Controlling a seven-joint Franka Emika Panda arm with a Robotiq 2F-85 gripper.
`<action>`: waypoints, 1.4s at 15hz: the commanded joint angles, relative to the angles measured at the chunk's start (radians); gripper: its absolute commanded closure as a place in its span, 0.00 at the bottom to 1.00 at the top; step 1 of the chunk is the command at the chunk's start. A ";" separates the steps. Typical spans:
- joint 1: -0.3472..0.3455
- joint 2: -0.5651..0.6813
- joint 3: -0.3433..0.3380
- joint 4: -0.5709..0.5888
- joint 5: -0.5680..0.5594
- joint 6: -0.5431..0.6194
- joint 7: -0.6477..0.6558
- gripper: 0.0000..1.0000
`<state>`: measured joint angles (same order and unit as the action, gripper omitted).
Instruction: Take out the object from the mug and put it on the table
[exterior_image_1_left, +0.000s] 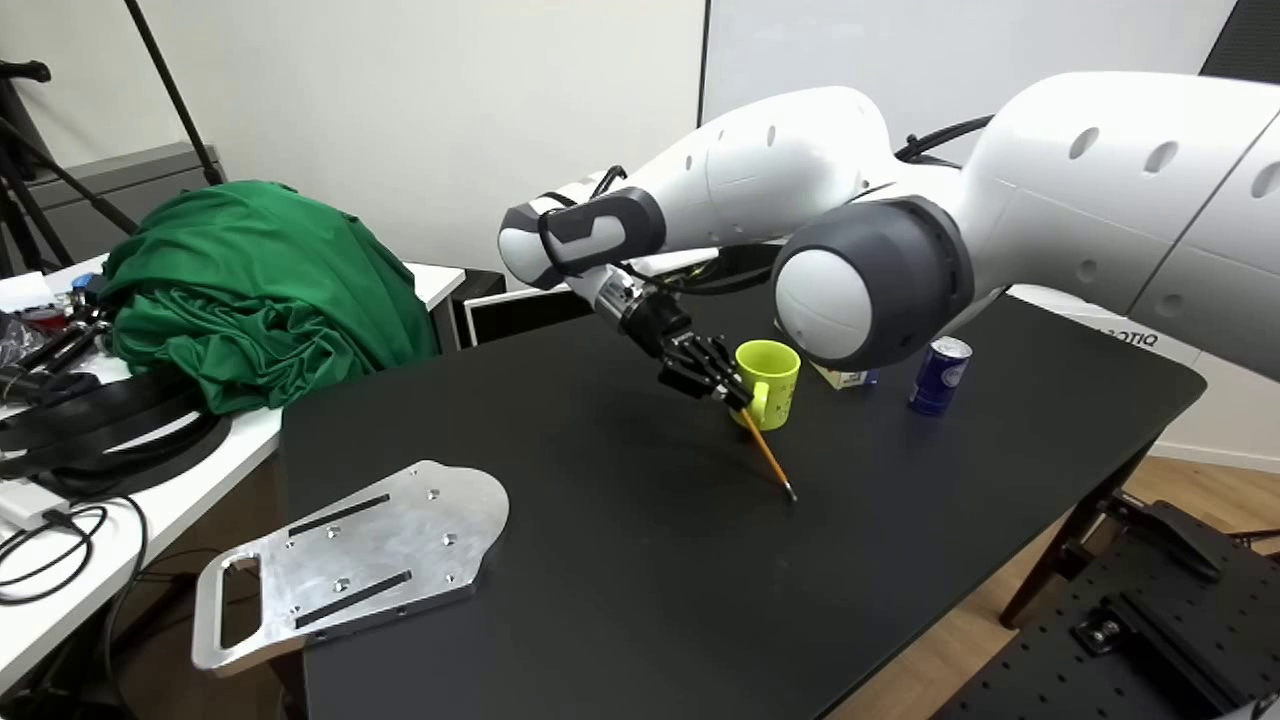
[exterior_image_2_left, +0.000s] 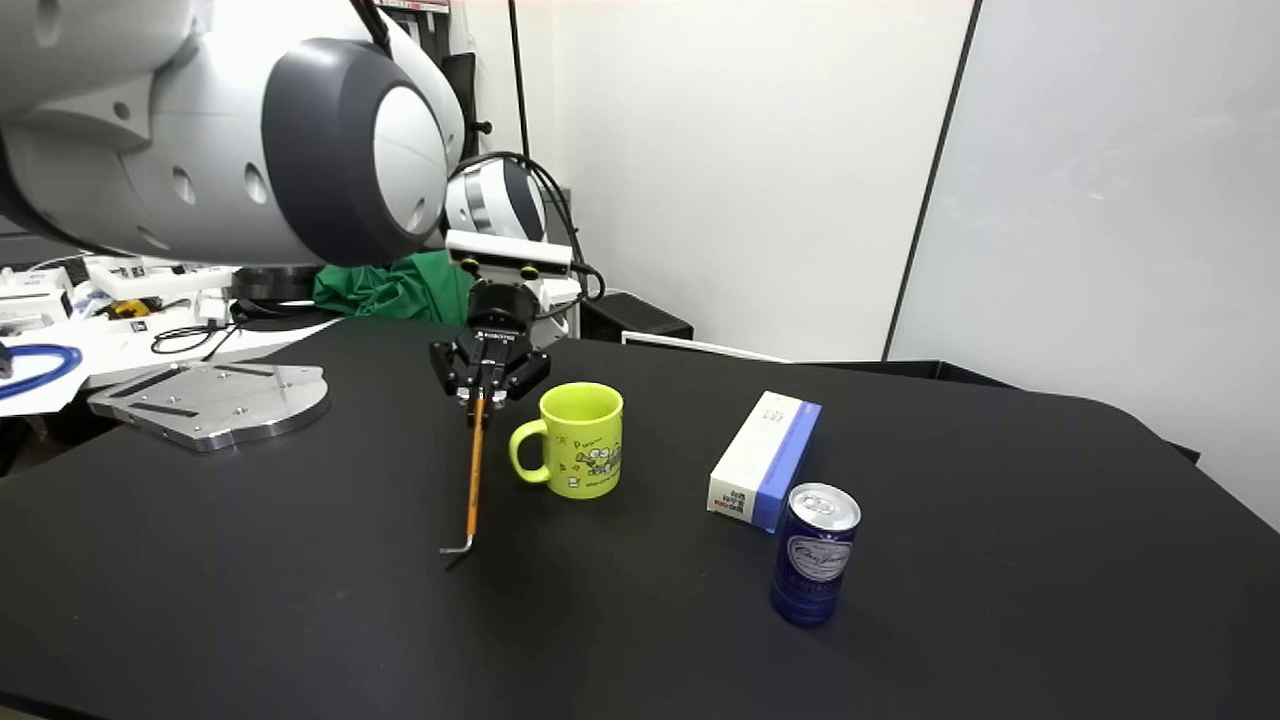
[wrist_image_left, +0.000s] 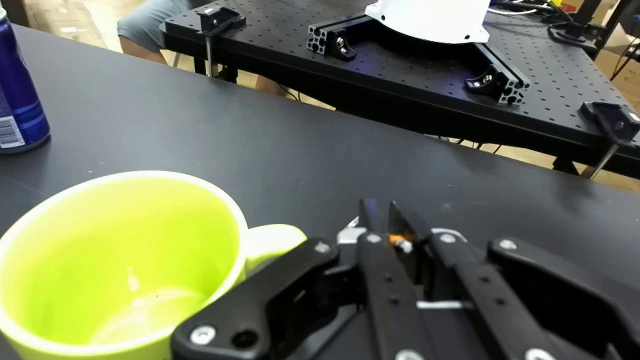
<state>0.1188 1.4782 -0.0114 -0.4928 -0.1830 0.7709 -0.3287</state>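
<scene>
The yellow-green mug (exterior_image_1_left: 781, 402) stands upright on the black table (exterior_image_1_left: 620, 580). It shows in both exterior views (exterior_image_2_left: 597, 462) and in the wrist view (wrist_image_left: 120, 235), where its inside shows only bare walls and bottom. My gripper (exterior_image_2_left: 482, 404) is beside the mug's handle, outside the mug, and shut on the top end of the orange-brown stick (exterior_image_2_left: 475, 475). The stick points down, slightly tilted, with a bent metal tip close to the tabletop; whether it touches I cannot tell. In the wrist view, only a bit of orange (wrist_image_left: 397, 239) shows between the fingers (wrist_image_left: 382, 210).
A dark blue can (exterior_image_2_left: 812, 565) and a white-and-blue box (exterior_image_2_left: 762, 455) stand beyond the mug, away from the gripper. A metal plate (exterior_image_1_left: 400, 530) lies at the table's edge. A white desk holds a green cloth (exterior_image_1_left: 270, 290) and cables.
</scene>
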 joint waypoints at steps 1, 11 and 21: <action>0.008 0.000 0.003 -0.026 -0.019 0.024 -0.018 0.97; -0.002 0.003 0.004 -0.051 -0.002 0.231 0.010 0.97; -0.005 0.003 0.004 -0.010 0.012 0.221 0.023 0.23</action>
<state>0.1186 1.4811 -0.0095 -0.5383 -0.1805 1.0181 -0.3342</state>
